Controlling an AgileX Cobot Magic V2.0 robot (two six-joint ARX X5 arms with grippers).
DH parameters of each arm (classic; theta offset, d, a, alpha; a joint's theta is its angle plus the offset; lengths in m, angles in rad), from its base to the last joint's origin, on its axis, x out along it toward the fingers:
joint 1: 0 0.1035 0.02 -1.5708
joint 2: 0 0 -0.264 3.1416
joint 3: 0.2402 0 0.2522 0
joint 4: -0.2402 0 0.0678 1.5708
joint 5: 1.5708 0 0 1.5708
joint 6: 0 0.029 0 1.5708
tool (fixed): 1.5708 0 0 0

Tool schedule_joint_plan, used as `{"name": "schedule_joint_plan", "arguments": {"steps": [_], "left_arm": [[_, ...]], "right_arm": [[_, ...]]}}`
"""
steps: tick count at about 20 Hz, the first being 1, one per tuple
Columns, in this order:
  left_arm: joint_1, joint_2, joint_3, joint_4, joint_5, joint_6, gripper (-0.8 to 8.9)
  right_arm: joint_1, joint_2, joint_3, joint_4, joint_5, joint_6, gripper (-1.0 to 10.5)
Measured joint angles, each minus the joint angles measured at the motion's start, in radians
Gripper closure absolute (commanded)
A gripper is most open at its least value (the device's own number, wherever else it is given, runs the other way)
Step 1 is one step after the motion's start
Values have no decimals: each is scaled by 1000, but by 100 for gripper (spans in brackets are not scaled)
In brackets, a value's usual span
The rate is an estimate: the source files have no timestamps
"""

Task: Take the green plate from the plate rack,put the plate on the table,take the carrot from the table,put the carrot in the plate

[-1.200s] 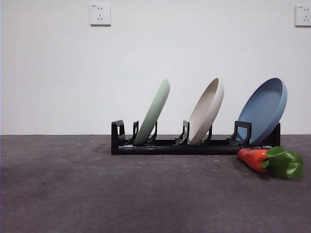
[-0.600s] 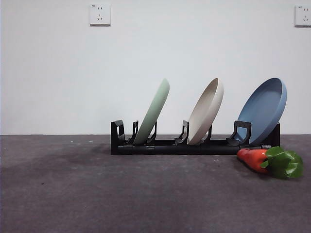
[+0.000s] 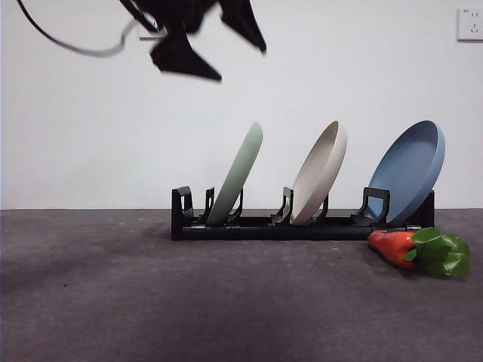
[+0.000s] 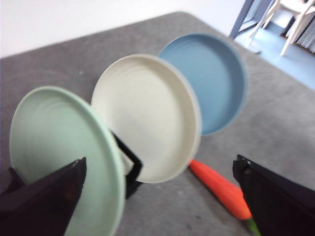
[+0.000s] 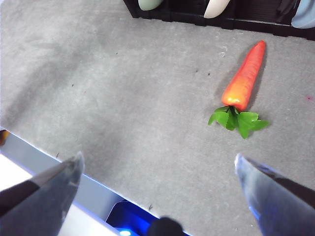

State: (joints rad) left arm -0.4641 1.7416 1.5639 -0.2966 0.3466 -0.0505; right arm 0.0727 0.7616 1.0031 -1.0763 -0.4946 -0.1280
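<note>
The green plate (image 3: 238, 177) stands tilted in the left slot of the black plate rack (image 3: 256, 226); it also shows in the left wrist view (image 4: 54, 142). My left gripper (image 3: 234, 56) hangs open and empty high above the plate, near the top edge of the front view; in its wrist view its jaws (image 4: 160, 162) stand wide apart over the plates. The carrot (image 3: 400, 247) lies on the table (image 3: 151, 302) in front of the rack's right end and also shows in both wrist views (image 4: 219, 189) (image 5: 243, 78). My right gripper (image 5: 158, 157) is open and empty above the table, apart from the carrot.
A beige plate (image 3: 321, 177) stands in the middle slot and a blue plate (image 3: 411, 170) in the right slot. The table's front edge (image 5: 49, 162) lies under the right gripper. A white wall with a socket (image 3: 469, 24) stands behind the rack.
A dark arm with its open gripper has come into the front view from the top, above the green plate. The plates and the carrot have not moved.
</note>
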Motion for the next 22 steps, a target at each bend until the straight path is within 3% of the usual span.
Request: {"name": "schedule_joint_plan", "arguments": {"steps": [6,13,17,22], "left_arm": [[-4,168,9,149,-48,-3,310],[-32,247,9,162,-105,-2,329],[-43,256,9,163,-108,-2,638],[-44,256,9,140,-108,-3,822]], "right_arm": [[0,0,0,0,0,0,321],[0,0,0,0,0,0,321],[0,0,0,0,0,0,321],[0,0,0,0,0,0,321]]}}
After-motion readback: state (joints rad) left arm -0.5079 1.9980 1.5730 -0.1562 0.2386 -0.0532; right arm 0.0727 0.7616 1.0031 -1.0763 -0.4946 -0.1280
